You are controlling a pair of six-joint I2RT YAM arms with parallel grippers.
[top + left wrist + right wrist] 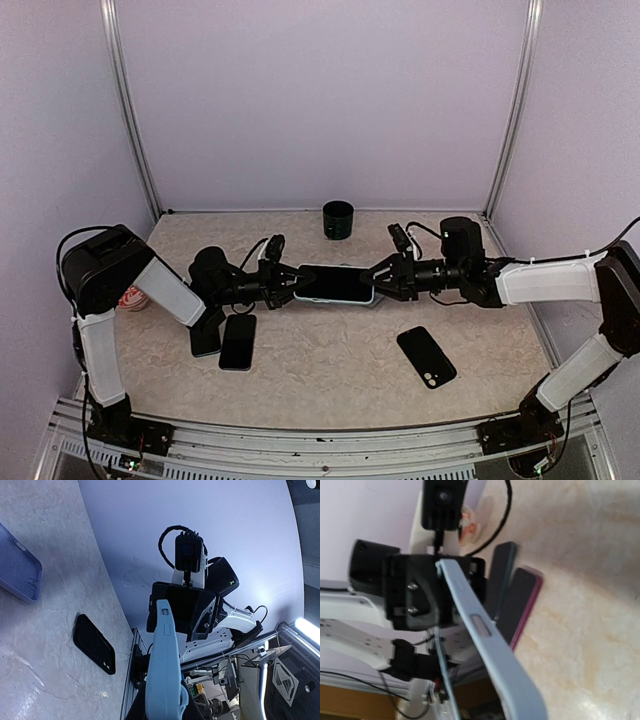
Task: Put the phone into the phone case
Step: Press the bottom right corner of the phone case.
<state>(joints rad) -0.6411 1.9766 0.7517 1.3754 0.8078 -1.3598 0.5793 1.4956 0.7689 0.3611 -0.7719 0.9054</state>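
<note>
End effectors (291, 283) (378, 274), two; blue phone cases (162, 670), two.

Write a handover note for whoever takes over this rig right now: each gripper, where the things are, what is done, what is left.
left gripper: shut on one end of the case, held in the air above the table.
right gripper: at the case's other end; whether it grips cannot be told.
phone: its dark face shows inside the case's blue rim.
Done: the phone seems to be in the case.
Left: check that it sits flush all round, then probably set it down.
</note>
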